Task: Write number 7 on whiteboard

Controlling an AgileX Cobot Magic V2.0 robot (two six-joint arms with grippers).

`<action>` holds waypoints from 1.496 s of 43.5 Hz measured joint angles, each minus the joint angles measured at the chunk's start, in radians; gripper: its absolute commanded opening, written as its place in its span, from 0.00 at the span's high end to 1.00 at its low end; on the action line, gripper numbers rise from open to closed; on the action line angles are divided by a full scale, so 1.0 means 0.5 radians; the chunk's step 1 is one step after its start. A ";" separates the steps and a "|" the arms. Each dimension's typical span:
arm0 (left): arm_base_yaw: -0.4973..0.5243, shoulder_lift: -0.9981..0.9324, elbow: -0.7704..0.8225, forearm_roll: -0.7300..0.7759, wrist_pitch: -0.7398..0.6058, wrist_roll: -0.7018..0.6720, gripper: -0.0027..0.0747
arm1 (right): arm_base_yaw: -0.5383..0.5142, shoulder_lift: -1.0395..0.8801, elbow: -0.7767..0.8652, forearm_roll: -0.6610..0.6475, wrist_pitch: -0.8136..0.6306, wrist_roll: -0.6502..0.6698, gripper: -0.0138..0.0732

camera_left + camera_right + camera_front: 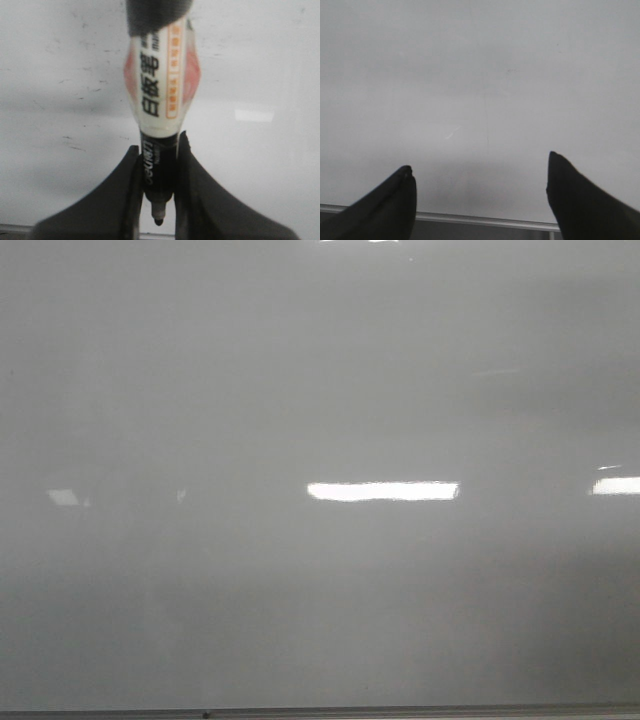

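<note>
The whiteboard (320, 390) fills the front view, glossy pale grey with bright light reflections; no number 7 shows on it. Neither gripper shows in the front view. In the left wrist view my left gripper (159, 165) is shut on a whiteboard marker (161, 95), white label with orange marks and a black lower barrel, its black tip (158, 220) pointing toward the board (260, 60) near its metal bottom edge. I cannot tell if the tip touches. In the right wrist view my right gripper (480, 172) is open and empty before the board (480, 75).
The board's thin metal bottom edge (400, 710) runs along the foot of the front view and shows in the right wrist view (485, 219). Faint old smudges and marks (75, 145) lie on the board surface in the left wrist view.
</note>
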 measured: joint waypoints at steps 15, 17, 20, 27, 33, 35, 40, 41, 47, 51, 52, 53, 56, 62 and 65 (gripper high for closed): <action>0.000 -0.073 -0.474 -0.461 0.967 0.901 0.96 | 0.000 0.000 -0.245 0.000 0.377 -0.059 0.19; 0.000 -0.073 -0.501 -0.577 1.051 1.105 0.96 | 0.000 0.000 -0.268 0.013 0.428 -0.088 0.19; -0.003 -0.073 -0.534 -0.752 1.186 1.332 0.96 | 0.000 0.000 -0.287 0.059 0.465 -0.180 0.19; -0.136 -0.073 -0.579 -0.886 1.338 1.592 0.95 | 0.000 0.028 -0.331 0.359 0.529 -0.542 0.19; -0.407 -0.073 -0.588 -0.858 1.357 1.658 0.95 | 0.000 0.129 -0.409 0.663 0.647 -0.888 0.19; -0.500 -0.073 -0.592 -0.838 1.357 1.665 0.95 | 0.005 0.184 -0.438 0.754 0.699 -0.993 0.19; -0.750 -0.073 -0.605 -0.795 1.357 1.678 0.95 | 0.075 0.319 -0.503 0.894 0.782 -1.306 0.19; -0.806 -0.073 -0.609 -0.781 1.357 1.678 0.95 | 0.098 0.345 -0.513 0.912 0.789 -1.385 0.19; -1.057 -0.036 -0.612 -0.735 1.357 1.683 0.95 | 0.329 0.453 -0.521 0.992 0.839 -1.732 0.19; -1.206 0.015 -0.612 -0.711 1.353 1.683 0.95 | 0.543 0.509 -0.526 1.002 0.849 -1.874 0.19; -1.250 0.022 -0.612 -0.711 1.347 1.683 0.95 | 0.591 0.520 -0.530 1.005 0.849 -1.885 0.19; -1.282 0.033 -0.612 -0.707 1.337 1.683 0.95 | 0.640 0.534 -0.530 1.005 0.849 -1.904 0.19; -1.383 0.059 -0.612 -0.679 1.291 1.683 0.95 | 0.790 0.566 -0.553 1.007 0.844 -1.934 0.20; -1.540 0.078 -0.612 -0.638 1.239 1.683 0.95 | 1.018 0.662 -0.646 1.017 0.818 -1.951 0.20; -1.594 0.087 -0.612 -0.634 1.224 1.683 0.95 | 1.091 0.725 -0.695 1.017 0.814 -1.951 0.20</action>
